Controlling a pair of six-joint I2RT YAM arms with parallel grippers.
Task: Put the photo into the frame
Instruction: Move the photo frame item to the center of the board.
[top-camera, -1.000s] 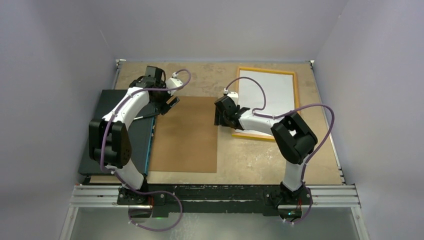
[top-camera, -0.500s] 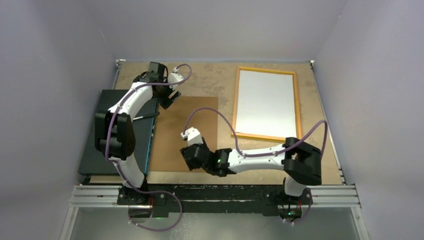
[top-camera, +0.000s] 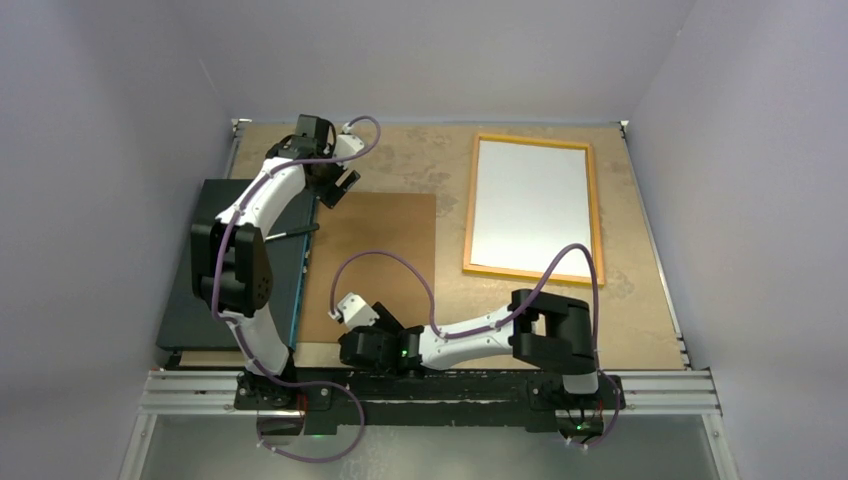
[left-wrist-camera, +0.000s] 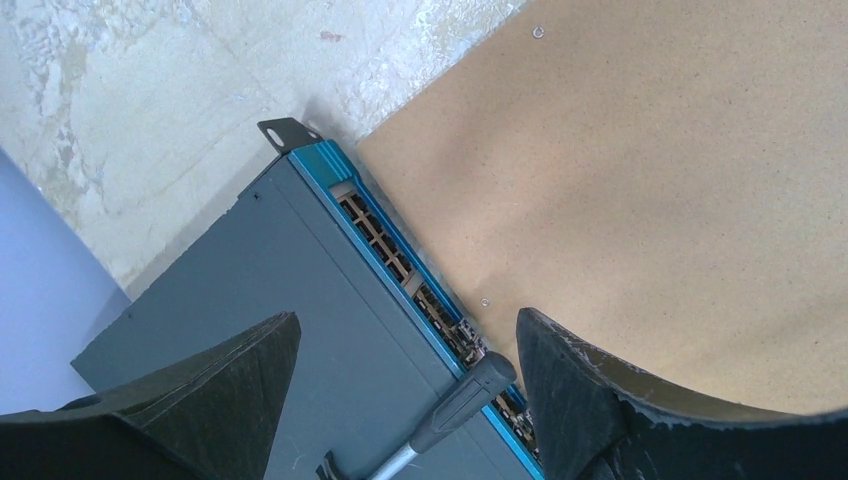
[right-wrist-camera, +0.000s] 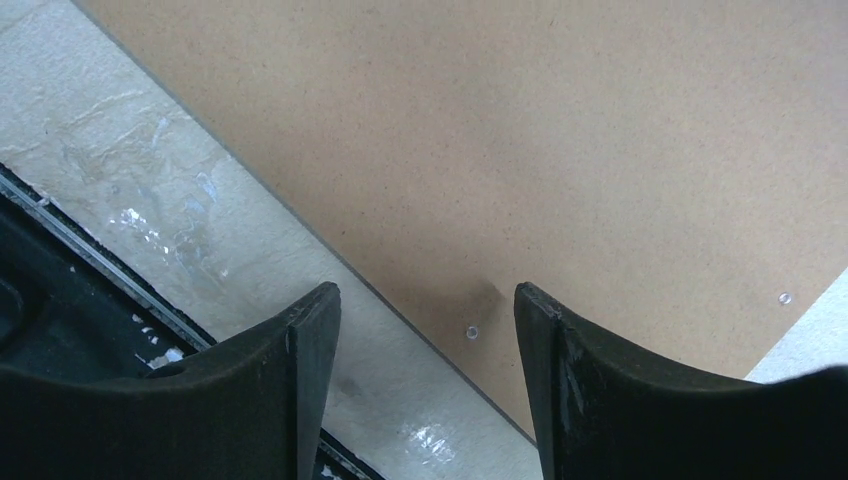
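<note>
Plain pale lavender-grey walls (top-camera: 450, 60) close in on three sides of a worn, mottled tan counter (top-camera: 420, 160), evenly and softly lit, with a silver aluminium rail (top-camera: 680, 395) running along its near edge.

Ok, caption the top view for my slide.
Photo white-side up in the frame; right hand open over the board's near edge, left hand open above its far-left corner.

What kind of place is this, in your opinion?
Probably a lab robot workcell: the left arm and right arm bolted to a metal rail, plain grey walls enclosing a worn table.
</note>
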